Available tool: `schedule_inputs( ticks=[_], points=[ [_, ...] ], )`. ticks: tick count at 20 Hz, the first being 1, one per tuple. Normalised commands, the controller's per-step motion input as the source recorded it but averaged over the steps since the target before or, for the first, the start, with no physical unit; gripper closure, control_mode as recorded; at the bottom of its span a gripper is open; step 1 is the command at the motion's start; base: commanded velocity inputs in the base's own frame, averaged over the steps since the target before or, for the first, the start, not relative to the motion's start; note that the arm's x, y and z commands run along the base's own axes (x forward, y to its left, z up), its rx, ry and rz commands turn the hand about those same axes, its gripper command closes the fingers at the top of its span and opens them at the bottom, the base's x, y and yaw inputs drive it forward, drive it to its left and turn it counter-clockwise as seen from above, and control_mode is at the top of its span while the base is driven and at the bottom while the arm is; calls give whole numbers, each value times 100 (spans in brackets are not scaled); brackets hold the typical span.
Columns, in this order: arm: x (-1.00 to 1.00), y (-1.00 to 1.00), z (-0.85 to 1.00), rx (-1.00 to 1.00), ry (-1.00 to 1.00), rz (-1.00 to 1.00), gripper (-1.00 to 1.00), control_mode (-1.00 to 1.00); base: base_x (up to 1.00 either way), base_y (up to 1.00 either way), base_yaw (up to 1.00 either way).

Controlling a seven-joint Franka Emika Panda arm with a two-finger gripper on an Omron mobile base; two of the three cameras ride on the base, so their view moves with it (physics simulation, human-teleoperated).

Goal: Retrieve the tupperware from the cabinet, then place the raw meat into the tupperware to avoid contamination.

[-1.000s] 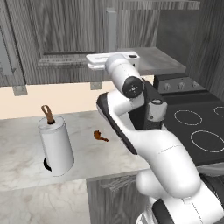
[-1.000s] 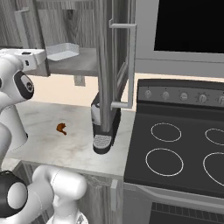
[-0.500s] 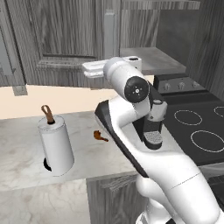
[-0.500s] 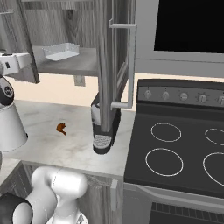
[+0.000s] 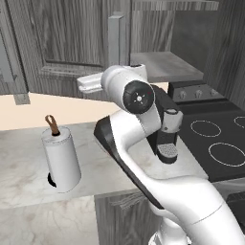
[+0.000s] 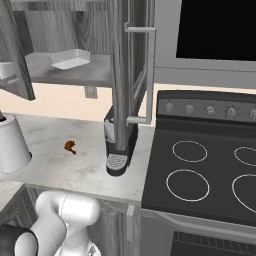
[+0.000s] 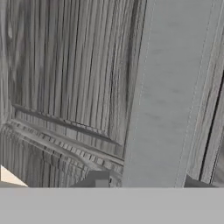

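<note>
We are on the first step, opening the cabinet (image 6: pixel 70 70): our hand is up against a door panel, right by its vertical handle (image 7: pixel 170 96). Whether our claw is open or closed we cannot tell. The tupperware (image 6: pixel 70 58) sits on the inner shelf, beyond an open door. The raw meat (image 6: pixel 70 146) lies on the counter (image 6: pixel 75 170), between the paper-towel roll (image 5: pixel 61 160) and the coffee machine (image 6: pixel 119 150). Next, we judge, we must reach in for the container.

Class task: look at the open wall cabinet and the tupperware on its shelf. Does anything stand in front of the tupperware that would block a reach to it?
Nothing visible does. The tupperware lies alone on the cabinet shelf, with the door swung open to its right.
</note>
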Motion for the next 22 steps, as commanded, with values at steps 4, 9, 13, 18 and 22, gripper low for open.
schedule_inputs(
  ticks=[4, 9, 13, 18, 22],
  points=[
    [-35, 69, -22, -6, 8, 0, 100, -100, 0, 0, 0],
    [-19, 55, -17, -6, 5, 1, 100, -100, 0, 0, 0],
    [-7, 14, -4, -3, 4, 0, -100, -100, 0, 0, 0],
    [-33, 2, 1, 0, 0, 3, -100, -100, 0, 0, 0],
    [-54, -2, 17, 0, -4, 9, -100, -100, 0, 0, 0]
  ],
)
